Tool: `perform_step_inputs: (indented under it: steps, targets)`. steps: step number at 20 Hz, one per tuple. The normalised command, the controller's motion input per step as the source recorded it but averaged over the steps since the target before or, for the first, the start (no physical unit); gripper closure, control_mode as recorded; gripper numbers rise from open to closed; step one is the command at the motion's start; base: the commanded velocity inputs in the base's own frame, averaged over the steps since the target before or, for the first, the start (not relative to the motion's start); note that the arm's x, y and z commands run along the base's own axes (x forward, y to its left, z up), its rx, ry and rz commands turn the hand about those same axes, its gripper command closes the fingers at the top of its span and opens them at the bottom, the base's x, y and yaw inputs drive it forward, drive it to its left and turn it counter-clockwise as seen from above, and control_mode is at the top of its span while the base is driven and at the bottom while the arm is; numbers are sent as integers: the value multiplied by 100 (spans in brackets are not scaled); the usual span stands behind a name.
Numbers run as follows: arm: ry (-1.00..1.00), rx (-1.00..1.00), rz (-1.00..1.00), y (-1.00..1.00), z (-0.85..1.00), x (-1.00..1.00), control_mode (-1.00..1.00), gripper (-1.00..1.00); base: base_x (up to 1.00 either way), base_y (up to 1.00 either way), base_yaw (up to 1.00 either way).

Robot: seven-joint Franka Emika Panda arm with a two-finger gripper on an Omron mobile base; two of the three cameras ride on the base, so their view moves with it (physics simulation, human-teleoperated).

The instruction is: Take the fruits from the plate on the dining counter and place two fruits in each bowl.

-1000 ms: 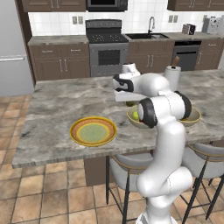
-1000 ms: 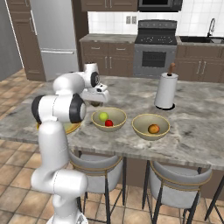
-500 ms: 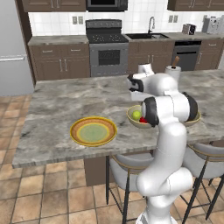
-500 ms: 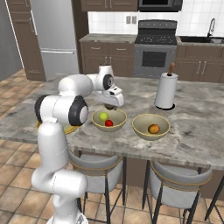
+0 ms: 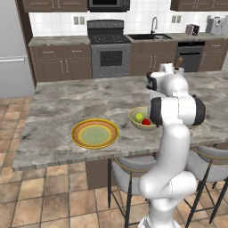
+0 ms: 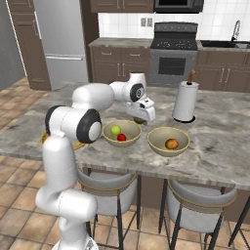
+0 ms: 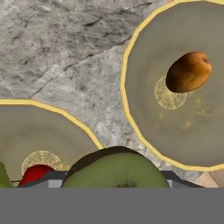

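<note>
The marbled grey stone counter [image 5: 67, 100] carries a flat round plate [image 5: 95, 133] with an orange striped rim and a bare pale green centre. Right of it stand two deep tan bowls with yellow rims. The left bowl [image 6: 121, 133] holds a yellow-green fruit [image 6: 115, 130] and a red fruit [image 6: 121, 137]; the right bowl [image 6: 168, 141] holds an orange fruit [image 6: 171, 143]. The hand [image 6: 141, 117] grips a brownish-green fruit [image 7: 114, 169] above the gap between the bowls.
</note>
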Motion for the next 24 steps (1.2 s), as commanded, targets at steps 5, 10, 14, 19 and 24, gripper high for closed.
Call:
perform_step_inputs:
  steps: [5, 10, 14, 19, 24]
  targets:
    - [6, 19, 0, -67, -3, 0, -100, 100, 0, 0, 0]
    - [5, 3, 0, -38, -22, 0, -100, 100, 0, 0, 0]
    - [2, 1, 0, -8, -23, 2, -100, 100, 0, 0, 0]
    - [1, 0, 0, -1, -28, 6, -100, 100, 0, 0, 0]
    - [0, 0, 0, -4, -28, 4, -100, 100, 0, 0, 0]
